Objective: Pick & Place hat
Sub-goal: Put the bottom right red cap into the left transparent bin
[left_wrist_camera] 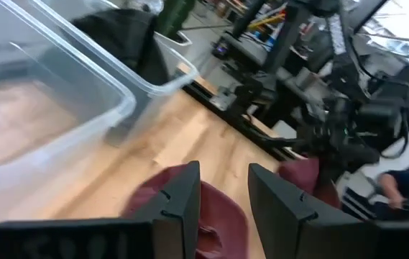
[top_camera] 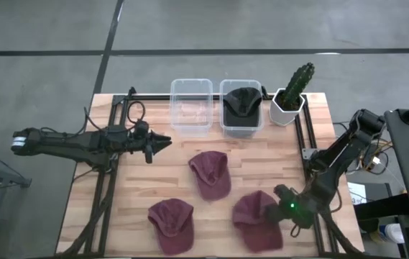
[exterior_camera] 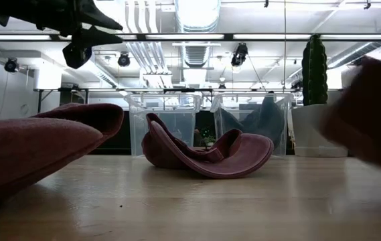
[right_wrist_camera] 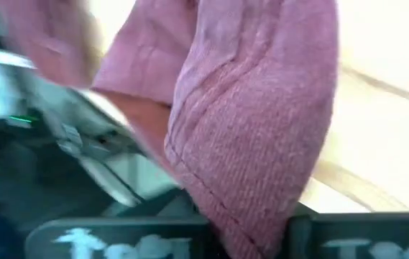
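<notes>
Nearest us, the maroon hat [right_wrist_camera: 262,129] at the table's front right sits clenched in the right gripper [top_camera: 279,209]; held only by loose fabric, we think it could slip free on lifting. Our left gripper [top_camera: 162,143] hangs empty, jaws parted, near the clear bins [top_camera: 191,106].

The left arm stretches in from the table's left side, level above the surface, and its left gripper [top_camera: 162,143] points right toward the middle with the fingers [left_wrist_camera: 182,198] a narrow gap apart. The right arm folds down at the right edge, and its right gripper [top_camera: 276,210] sits low at the near right, clamped on maroon fabric.
</notes>
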